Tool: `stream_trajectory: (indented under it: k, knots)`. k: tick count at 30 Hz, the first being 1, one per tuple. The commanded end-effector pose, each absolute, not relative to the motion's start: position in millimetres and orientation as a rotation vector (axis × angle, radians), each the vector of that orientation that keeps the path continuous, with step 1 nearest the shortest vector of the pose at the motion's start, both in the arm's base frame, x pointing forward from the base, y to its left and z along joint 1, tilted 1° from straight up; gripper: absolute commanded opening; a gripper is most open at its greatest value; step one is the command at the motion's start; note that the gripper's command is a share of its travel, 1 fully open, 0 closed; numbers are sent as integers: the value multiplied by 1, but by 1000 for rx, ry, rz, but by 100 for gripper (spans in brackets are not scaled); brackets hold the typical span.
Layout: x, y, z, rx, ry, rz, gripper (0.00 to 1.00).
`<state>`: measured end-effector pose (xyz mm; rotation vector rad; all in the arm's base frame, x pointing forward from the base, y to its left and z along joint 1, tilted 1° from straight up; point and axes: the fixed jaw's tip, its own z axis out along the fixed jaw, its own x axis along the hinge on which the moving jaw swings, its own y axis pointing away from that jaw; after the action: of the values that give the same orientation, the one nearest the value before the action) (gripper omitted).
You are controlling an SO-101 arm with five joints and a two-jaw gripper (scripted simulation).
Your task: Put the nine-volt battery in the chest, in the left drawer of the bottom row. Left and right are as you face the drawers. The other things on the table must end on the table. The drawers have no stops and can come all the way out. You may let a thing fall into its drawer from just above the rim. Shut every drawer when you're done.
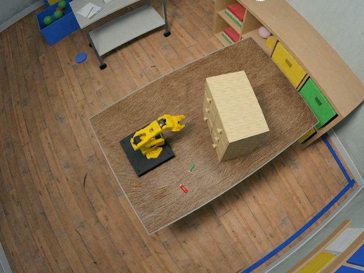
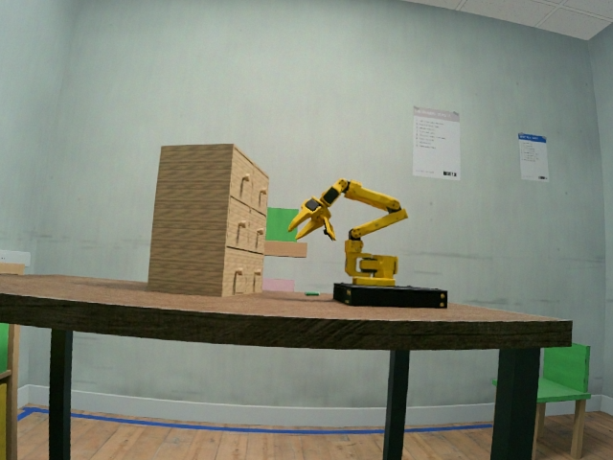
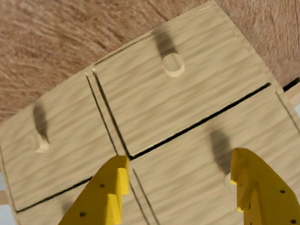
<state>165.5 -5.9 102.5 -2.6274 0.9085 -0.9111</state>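
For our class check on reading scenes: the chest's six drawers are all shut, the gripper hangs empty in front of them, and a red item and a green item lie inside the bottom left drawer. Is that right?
One detail is wrong. The red item and the green item lie on the table, not in a drawer, as the top view shows. The chest's six drawers are all shut, and the gripper hangs empty in front of them.

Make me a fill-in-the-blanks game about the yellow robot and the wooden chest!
1. All the drawers of the chest are ____.
2. The gripper holds ____.
3. The green battery lies ____ to the robot's black base plate than the red battery.
4. The chest's front has ____ rows of drawers.

Missing words: shut; nothing; closer; three
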Motion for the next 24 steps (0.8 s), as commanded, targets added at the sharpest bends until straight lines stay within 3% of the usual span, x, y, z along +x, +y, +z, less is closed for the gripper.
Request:
stream_trajectory:
  k: [1,24]
  knots:
    - [167,-7,105,-2538,1036,-912,21]
    - [165,-6,104,-2140,1549,-778,21]
